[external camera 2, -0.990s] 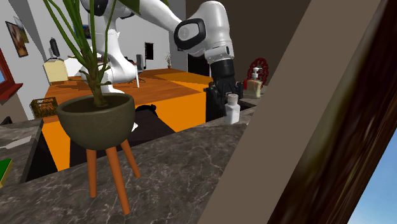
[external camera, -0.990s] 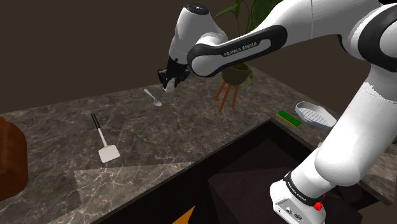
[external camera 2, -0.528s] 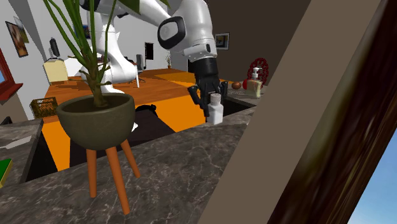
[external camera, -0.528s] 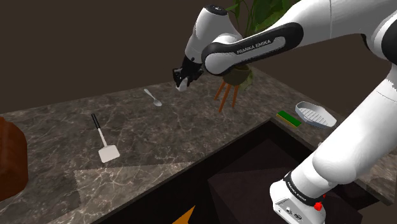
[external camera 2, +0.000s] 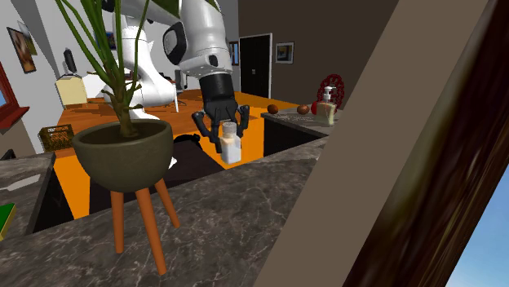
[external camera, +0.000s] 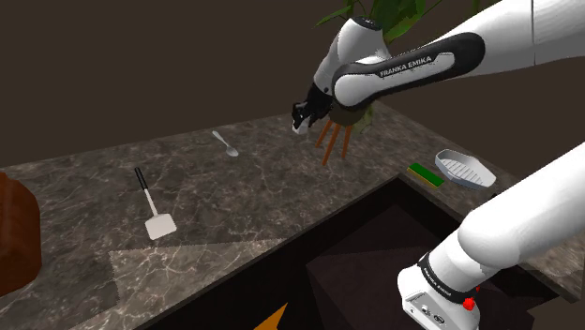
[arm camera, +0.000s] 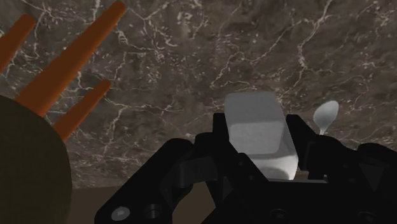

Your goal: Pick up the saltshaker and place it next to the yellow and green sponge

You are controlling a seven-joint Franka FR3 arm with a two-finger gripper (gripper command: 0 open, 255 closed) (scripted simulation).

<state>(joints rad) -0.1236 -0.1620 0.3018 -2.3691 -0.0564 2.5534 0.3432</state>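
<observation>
Beside the planter (external camera 2: 122, 155), the saltshaker (external camera 2: 232, 148) is gripped in the tool (external camera 2: 224, 133), clear of the counter (external camera: 234, 197); pickup is done, placement by the sponge (external camera: 427, 174) is outstanding.

**Dark marble counter, orange floor beyond**

In the shoulder view, a dark veined marble countertop (external camera: 281, 183) crosses the middle of the frame beneath a plain dark brown wall (external camera: 141, 66). The upper left of the second exterior view shows pale walls (external camera 2: 45, 61), an orange floor (external camera 2: 86, 200), a black doorway (external camera 2: 263, 65) and a framed picture (external camera 2: 284, 52) beside it.
</observation>
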